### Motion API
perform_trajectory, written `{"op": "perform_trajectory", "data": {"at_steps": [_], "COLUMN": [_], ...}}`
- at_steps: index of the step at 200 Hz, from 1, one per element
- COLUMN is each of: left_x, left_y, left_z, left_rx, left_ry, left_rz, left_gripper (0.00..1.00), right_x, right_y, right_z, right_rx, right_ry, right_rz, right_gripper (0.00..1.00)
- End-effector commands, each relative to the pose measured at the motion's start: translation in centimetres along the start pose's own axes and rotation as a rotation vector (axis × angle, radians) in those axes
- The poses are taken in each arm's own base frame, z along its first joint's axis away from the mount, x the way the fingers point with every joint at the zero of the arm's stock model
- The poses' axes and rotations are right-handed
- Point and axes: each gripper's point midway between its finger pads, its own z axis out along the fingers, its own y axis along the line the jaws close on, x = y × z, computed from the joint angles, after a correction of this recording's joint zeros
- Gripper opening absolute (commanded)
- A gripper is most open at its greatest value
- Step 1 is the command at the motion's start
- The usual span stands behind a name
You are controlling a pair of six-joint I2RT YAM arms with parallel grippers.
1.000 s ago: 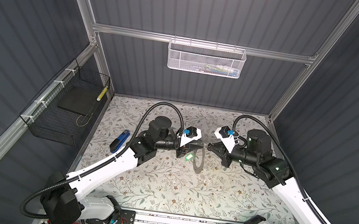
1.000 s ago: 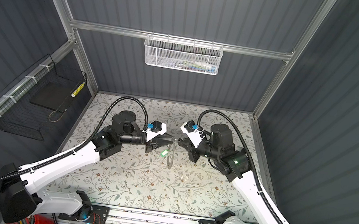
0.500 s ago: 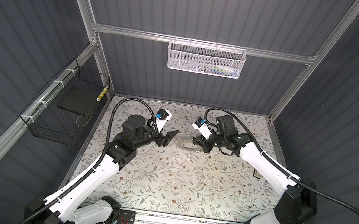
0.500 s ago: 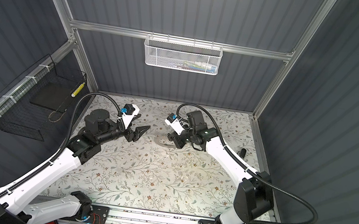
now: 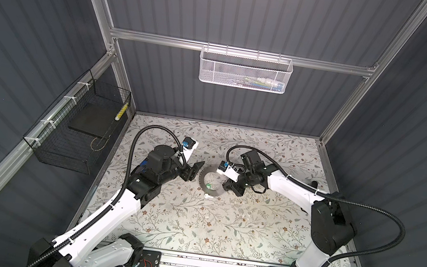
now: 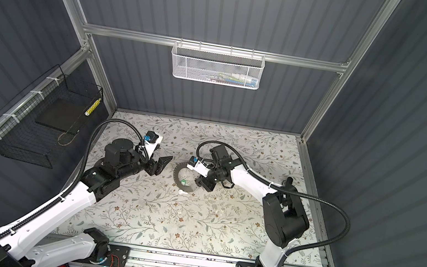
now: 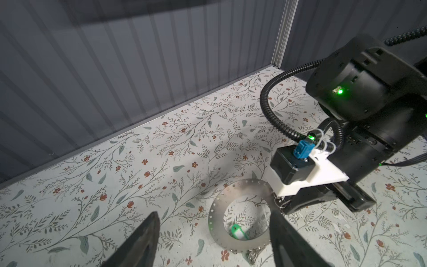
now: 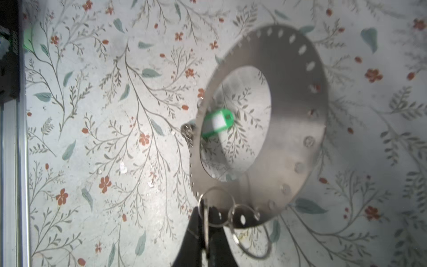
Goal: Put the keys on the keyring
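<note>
Both top views: the keyring (image 5: 201,178) is held up off the floral mat (image 5: 192,223) by the right gripper, between the two arms, and the green-tagged key (image 5: 208,186) shows in its open centre. The left gripper (image 5: 194,170) hangs just beside the ring's left edge. Its jaws are spread wide with nothing in them. The right gripper (image 5: 225,186) is at the ring's right edge with its jaws pressed together.

Left wrist view: the two dark fingers (image 7: 143,240) stand well apart and frame the ring. The green tag shows inside the hole, and there's a bit of chain (image 7: 253,253) at the rim.

Right wrist view (kinda blurry, sorry): the fingertips (image 8: 196,231) are pinching a small wire loop (image 8: 216,203) that's hooked on the ring's rim. The ring looks tilted on that side, and the green tag shows through the hole, down on the mat.
</note>
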Motion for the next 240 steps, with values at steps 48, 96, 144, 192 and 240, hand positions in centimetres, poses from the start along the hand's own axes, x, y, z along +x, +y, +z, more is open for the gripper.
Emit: {"op": "perform_trajectory", "data": {"at_steps": [48, 96, 144, 192, 240], "left_x": [0.0, 0.3, 1.9, 3.4, 7.2], "left_y": [-0.9, -0.6, 0.3, 2.3, 8.5], "left_z": [1.5, 2.1, 2.2, 2.7, 2.1], "left_rx": [0.075, 0.061, 0.009, -0.106, -0.459], "left_ry": [-0.007, 0.007, 0.053, 0.080, 0.055], "left_rz": [-0.021, 0.002, 0.041, 0.062, 0.075], "left_gripper": [0.75, 0.75, 0.78, 0.82, 0.82], "right_x": [8.2, 12.1, 14.9, 14.4, 12.7], "right_y": [-0.6, -1.8, -2.4, -4.3, -10.9], "right_z": [0.0, -0.7, -1.6, -4.8, -11.6], "right_rx": [0.053, 0.152, 0.238, 0.395, 0.879], "right_ry": [0.288, 0.470, 0.559, 0.462, -0.031], "right_rz": [0.119, 0.174, 0.218, 0.313, 0.410], "right_gripper": [0.03, 0.10, 0.23, 0.50, 0.76]}}
